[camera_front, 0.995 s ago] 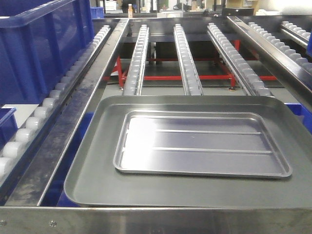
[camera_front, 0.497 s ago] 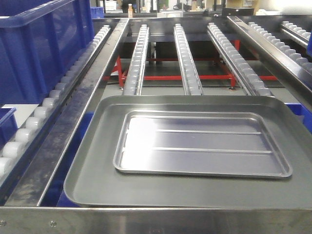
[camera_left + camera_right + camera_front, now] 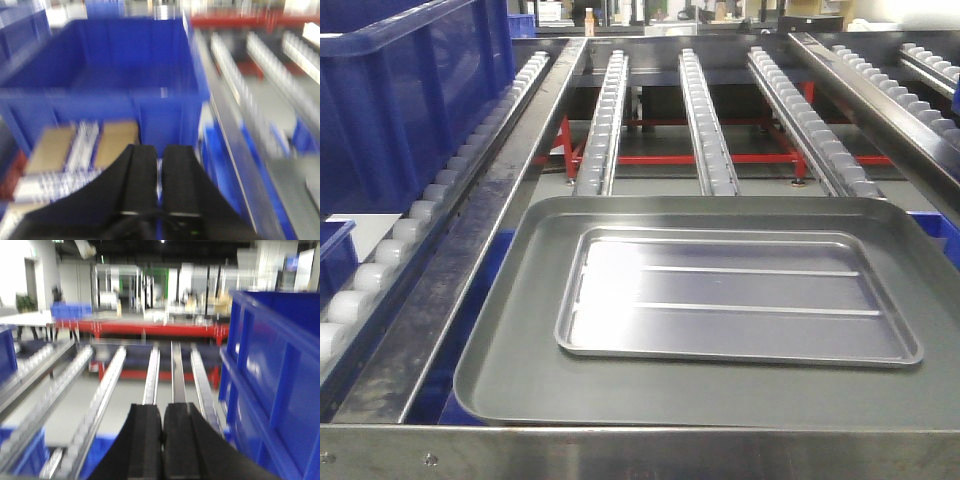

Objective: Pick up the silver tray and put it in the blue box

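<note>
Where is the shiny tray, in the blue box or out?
Out. The silver tray lies flat on the bigger grey tray, while the blue box stands apart on the left.

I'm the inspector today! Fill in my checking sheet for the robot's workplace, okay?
Surface: roller rails run away from a steel front edge.
Job's things: the silver tray lies flat inside the big grey tray; the blue box stands apart at the far left and looks empty in the left wrist view.
Clutter: nothing seen.
Hands: left hand and right hand are both shut and hold nothing; neither appears in the front view.
Cables: nothing seen.
Surroundings: red frame under the rails; blurry hall beyond.
</note>
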Available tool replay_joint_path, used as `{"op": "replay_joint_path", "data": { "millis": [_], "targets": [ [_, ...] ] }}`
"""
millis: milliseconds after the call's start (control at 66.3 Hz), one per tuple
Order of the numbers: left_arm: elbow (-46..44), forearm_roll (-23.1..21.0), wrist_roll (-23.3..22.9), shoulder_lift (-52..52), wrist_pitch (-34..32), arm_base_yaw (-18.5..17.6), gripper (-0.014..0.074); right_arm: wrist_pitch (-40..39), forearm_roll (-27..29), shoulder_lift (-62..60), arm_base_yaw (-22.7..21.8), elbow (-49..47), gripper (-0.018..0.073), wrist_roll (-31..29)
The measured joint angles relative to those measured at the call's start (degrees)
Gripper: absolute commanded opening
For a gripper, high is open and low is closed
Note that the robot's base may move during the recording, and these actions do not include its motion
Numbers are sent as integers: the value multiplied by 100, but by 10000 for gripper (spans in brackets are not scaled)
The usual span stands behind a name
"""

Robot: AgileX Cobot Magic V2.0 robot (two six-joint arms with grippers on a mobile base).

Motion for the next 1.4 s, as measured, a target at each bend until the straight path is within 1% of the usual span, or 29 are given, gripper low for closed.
{"op": "replay_joint_path", "data": {
  "millis": [30,60,106,151,181,226,286,347,392,497,603,709,784,844,950,1010,1040,1085,1131,1146,1191,1236,1251,1281,1327,1357,1402],
  "targets": [
    [-68,-46,0,250,80,0,276,102,11,184,15,-70,370,0],
    [-125,-145,0,485,152,0,300,213,11,392,44,-130,412,0],
    [-182,-255,0,734,202,-27,305,340,22,618,85,-194,448,0],
    [-248,-342,85,984,217,-178,305,503,30,847,157,-237,468,0],
    [-288,-386,219,1102,230,-301,305,581,47,954,201,-251,471,0],
    [-368,-511,453,1295,252,-578,305,726,98,1151,309,-276,471,0],
    [-494,-686,654,1555,267,-1000,305,931,166,1356,467,-337,471,0],
    [-671,-911,758,1871,267,-1517,305,1155,269,1588,687,-431,469,0],
    [-812,-1069,785,2155,267,-1957,305,1329,346,1770,866,-518,469,0],
    [-1200,-1363,799,2811,228,-2860,304,1692,495,2258,1347,-771,469,0],
    [-1554,-1500,813,3585,-57,-3777,304,2042,585,2891,1754,-1087,469,0],
    [-1767,-1590,848,4317,-523,-4457,304,2173,639,3397,1912,-1304,469,0],
    [-1921,-1675,875,4756,-643,-4657,305,2218,670,3707,1916,-1414,469,0],
    [-2099,-1696,875,5057,-580,-4680,305,2325,679,3890,1916,-1509,469,0],
    [-2611,-1412,875,5634,-8,-4689,305,2585,679,4227,1916,-1693,469,0],
    [-2911,-1254,760,5926,288,-4689,305,2679,679,4422,1916,-1777,469,0],
    [-3048,-1159,660,6056,378,-4689,305,2715,679,4503,1916,-1826,469,0],
    [-3290,-911,379,6307,520,-4702,305,2768,683,4655,1916,-1889,469,10],
    [-3541,-607,-63,6489,672,-4702,305,2812,692,4797,1894,-1949,469,33],
    [-3648,-414,-280,6580,772,-4702,305,2836,692,4872,1878,-1981,469,51],
    [-3983,333,-1170,6852,1217,-4706,305,2906,692,5141,1747,-2068,469,124],
    [-4198,821,-1836,7069,1538,-4706,305,2987,692,5306,1647,-2150,469,176],
    [-4302,1060,-2167,7132,1707,-4706,305,2993,692,5388,1596,-2180,469,186],
    [-4463,1423,-2665,7285,1963,-4706,305,3038,692,5523,1510,-2230,469,215],
    [-4661,1778,-3201,7502,2224,-4706,305,3059,692,5678,1403,-2276,469,269],
    [-4753,1988,-3429,7622,2384,-4706,305,3063,692,5801,1351,-2319,469,281],
    [-4868,2118,-3699,7818,2501,-4668,305,3063,692,5942,1295,-2380,469,312]
  ]
}}
